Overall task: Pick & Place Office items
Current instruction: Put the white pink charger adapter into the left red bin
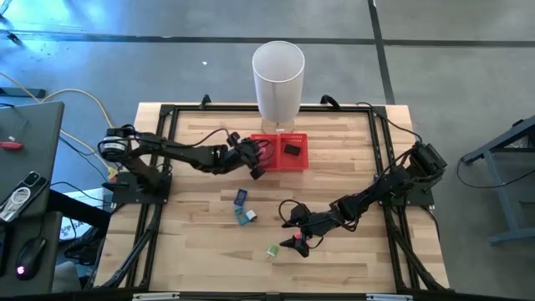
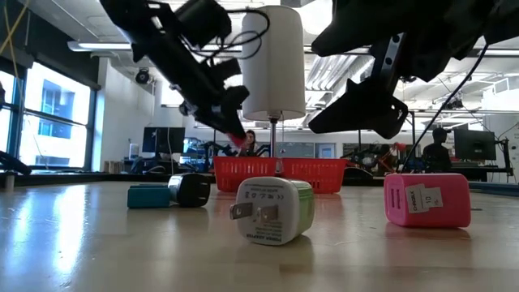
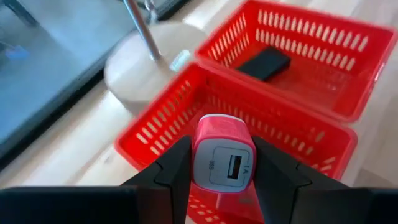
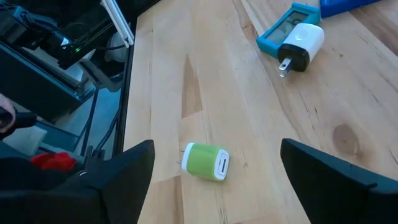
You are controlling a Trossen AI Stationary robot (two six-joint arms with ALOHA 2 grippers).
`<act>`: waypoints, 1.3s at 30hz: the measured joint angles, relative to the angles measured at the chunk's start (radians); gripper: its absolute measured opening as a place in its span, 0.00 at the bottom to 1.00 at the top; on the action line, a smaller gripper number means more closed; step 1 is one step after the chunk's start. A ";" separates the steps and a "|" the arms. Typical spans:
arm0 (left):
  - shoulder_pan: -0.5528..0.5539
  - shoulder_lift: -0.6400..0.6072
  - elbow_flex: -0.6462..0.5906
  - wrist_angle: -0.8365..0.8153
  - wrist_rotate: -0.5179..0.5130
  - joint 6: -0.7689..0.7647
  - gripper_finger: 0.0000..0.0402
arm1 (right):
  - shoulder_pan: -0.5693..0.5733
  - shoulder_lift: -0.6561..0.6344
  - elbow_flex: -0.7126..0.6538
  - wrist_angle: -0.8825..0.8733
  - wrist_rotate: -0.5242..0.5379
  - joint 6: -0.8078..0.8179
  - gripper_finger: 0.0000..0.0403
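While the left arm hangs over the bench [image 1: 201, 251], the step in hand looks like a drop into the red tray [image 1: 282, 151], which sits at the far middle of the bench just in front of the tall white lamp [image 1: 277, 79]. The tray has two compartments; one already holds a black adapter [image 3: 266, 61]. The left end effector [image 3: 222, 171] is clamped on a pink charger [image 3: 224, 158], above the edge of the other compartment. To do this well, I would carry it a little further over the mesh floor before letting go, so the charger clears the rim and does not bounce out.

The right end effector [image 4: 217, 180] hovers nearer the front of the bench with its fingers wide apart, over a green and white charger [image 4: 206, 162] lying on its side. A centred, level descent would suit it. A second pink charger [image 2: 426, 199] lies close by.
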 joint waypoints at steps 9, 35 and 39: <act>0.052 0.063 0.001 0.051 0.030 0.000 0.32 | 0.000 0.000 0.000 -0.004 0.004 -0.006 0.84; 0.131 0.122 0.014 0.116 0.174 -0.037 0.32 | 0.000 0.000 0.000 -0.029 0.022 -0.034 0.84; 0.136 0.122 0.014 0.127 0.205 -0.043 0.32 | 0.000 0.000 0.000 -0.028 0.022 -0.034 0.84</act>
